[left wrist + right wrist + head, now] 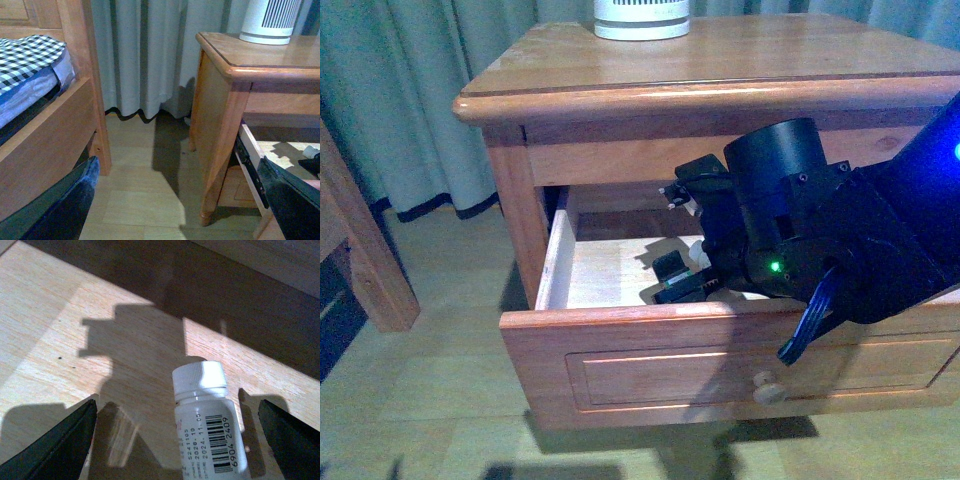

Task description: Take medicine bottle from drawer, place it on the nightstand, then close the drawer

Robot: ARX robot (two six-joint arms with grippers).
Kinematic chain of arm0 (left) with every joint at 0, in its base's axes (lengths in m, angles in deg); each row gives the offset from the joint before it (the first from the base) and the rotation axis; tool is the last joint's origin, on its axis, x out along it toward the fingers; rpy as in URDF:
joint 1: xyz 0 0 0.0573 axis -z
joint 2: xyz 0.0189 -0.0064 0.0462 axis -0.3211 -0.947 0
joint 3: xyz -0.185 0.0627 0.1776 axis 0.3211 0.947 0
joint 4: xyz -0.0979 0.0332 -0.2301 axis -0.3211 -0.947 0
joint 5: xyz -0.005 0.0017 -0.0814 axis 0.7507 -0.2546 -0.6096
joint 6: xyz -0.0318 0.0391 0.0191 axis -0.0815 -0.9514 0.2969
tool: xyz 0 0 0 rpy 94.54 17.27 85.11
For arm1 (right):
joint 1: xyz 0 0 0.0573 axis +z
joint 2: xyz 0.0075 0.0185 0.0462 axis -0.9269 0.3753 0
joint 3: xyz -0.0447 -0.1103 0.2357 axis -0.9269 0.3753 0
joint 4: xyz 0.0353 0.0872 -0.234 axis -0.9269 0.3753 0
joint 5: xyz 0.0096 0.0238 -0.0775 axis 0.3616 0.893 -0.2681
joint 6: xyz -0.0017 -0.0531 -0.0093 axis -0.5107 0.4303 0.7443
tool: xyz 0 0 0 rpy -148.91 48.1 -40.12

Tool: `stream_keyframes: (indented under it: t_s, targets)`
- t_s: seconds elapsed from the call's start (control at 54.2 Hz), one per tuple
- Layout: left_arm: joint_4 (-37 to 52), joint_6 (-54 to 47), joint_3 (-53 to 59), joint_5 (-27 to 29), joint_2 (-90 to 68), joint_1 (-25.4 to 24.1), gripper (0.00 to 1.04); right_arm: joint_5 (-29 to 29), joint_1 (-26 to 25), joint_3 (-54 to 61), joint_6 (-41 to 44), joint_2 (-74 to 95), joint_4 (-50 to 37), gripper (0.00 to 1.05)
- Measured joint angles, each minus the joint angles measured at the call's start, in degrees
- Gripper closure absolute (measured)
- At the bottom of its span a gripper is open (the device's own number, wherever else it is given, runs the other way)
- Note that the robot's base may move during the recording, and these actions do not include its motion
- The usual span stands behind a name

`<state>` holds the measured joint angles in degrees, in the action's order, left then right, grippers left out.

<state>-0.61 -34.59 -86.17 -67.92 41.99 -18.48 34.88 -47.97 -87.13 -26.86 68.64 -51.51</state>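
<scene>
**Operator:** Where is the medicine bottle lying?

**Spotter:** It is lying on its side on the bare floor of the drawer. In the front view that looks nearer the drawer's front edge than its back. Its white cap is pointing toward the shaded far side. You are reaching the right end effector down into the open drawer with its fingers spread. One finger is sitting on each side of the bottle and neither is touching it. That placement is lining the fingers up, I judge, to close across the bottle's width.

**Operator:** Anything readable on it?

**Spotter:** The label is showing a barcode with the digits 6904 2409. Beside it are the dates 2026.10 and 2024.11.05, and a code that looks like S241105. No brand name is showing from this side.

**Operator:** And the other arm?

**Spotter:** You are holding the left end effector spread and empty, back in front of the nightstand, toward its left side. It is waiting clear of the work, probably for the drawer push.

**Operator:** Room on top?

**Spotter:** A white ribbed appliance is standing at the back edge of the nightstand's top. Bare wood is showing toward the front edge, so that is where you are likely aiming to set the bottle.
</scene>
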Motion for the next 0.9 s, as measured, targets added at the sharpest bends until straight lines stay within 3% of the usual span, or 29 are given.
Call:
stream_keyframes:
  t_s: [0.203, 0.276, 0.7, 0.903]
  targets:
    - [0.0, 0.0, 0.0, 0.0, 0.0, 0.0, 0.07, 0.1, 0.0, 1.1, 0.0, -0.2, -0.9, 0.67]
    - [0.0, 0.0, 0.0, 0.0, 0.0, 0.0, 0.07, 0.7, 0.1, 1.9, -0.1, -0.8, -1.1, 0.74]
    - [0.0, 0.0, 0.0, 0.0, 0.0, 0.0, 0.07, 7.0, 2.3, 8.2, -4.0, -12.5, -1.2, 0.74]
    - [0.0, 0.0, 0.0, 0.0, 0.0, 0.0, 0.07, 11.7, 5.0, 10.3, -6.6, -22.0, 4.4, 0.74]
